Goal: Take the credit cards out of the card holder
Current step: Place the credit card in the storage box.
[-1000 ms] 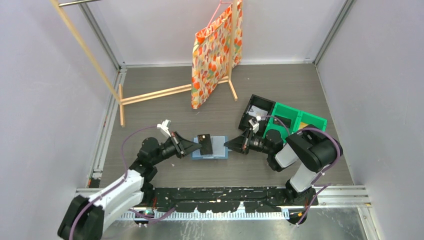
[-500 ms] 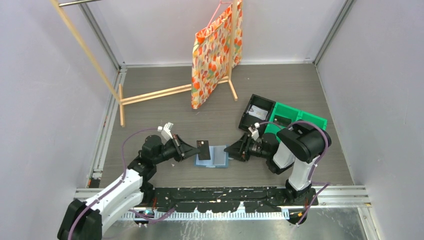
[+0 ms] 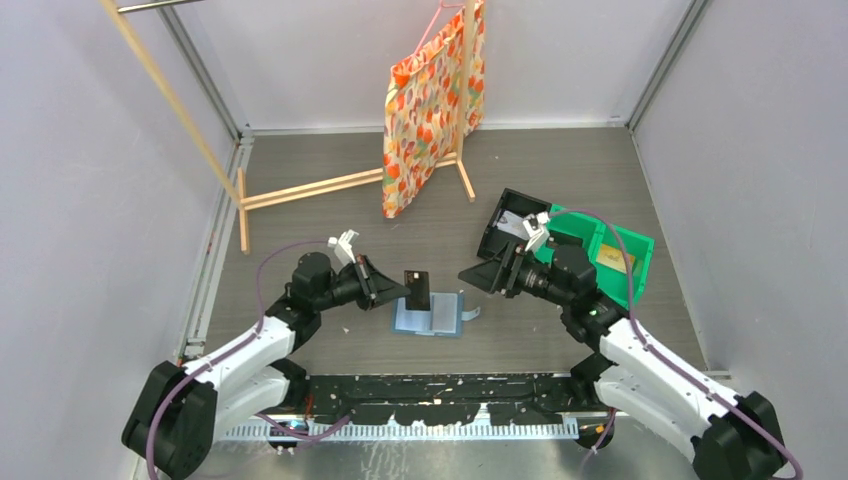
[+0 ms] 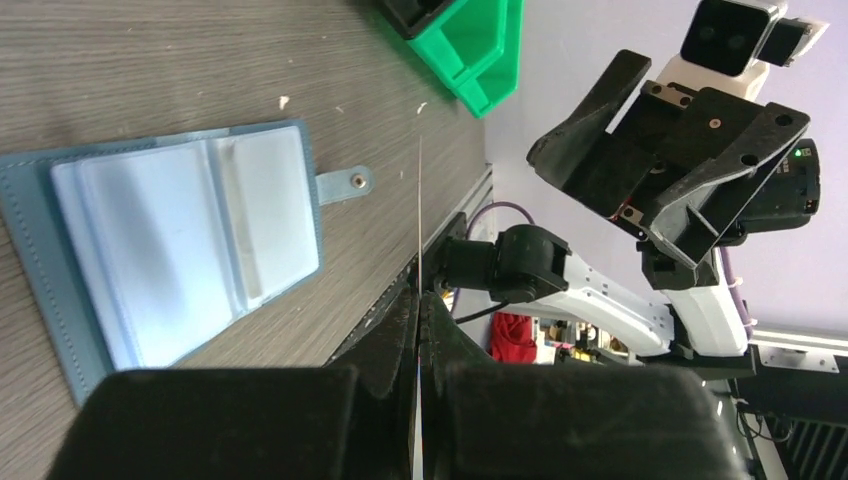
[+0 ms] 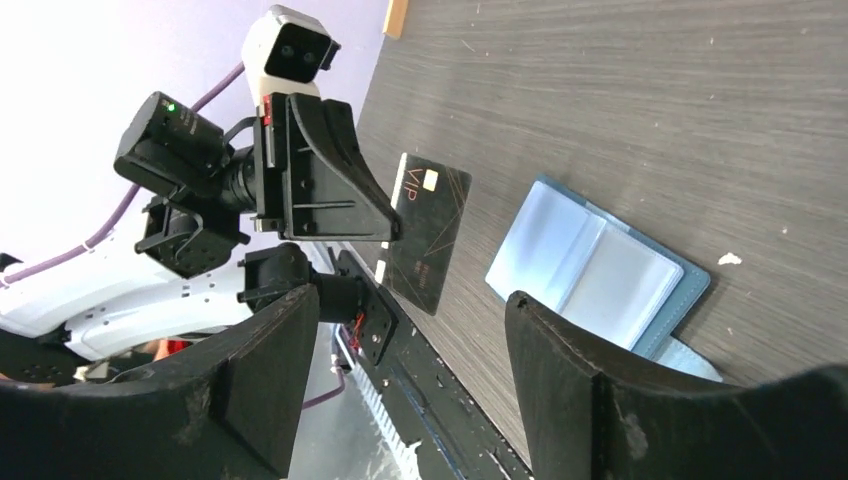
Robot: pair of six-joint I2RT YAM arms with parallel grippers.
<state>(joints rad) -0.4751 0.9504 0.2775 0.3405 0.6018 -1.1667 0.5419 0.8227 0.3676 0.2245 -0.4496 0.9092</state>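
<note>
1 dark card [image 3: 417, 289]: out, pinched in my left gripper [image 3: 399, 290]. My right gripper [image 3: 474, 276]: wide open, empty. Blue holder [image 3: 428, 318]: lies open, no more cards showing.

The white-and-black left arm [image 3: 250, 350] reaches in from the near left, elbow bent, wrist pointing right. Its black left pincer [image 3: 398, 291] is clamped tight on the edge of a dark rectangular card [image 3: 417, 288], held flat. The white-and-black right arm [image 3: 650, 365] stretches in from the near right. Its black right pincer [image 3: 474, 276] points left, jaws spread wide, gripping nothing.
</note>
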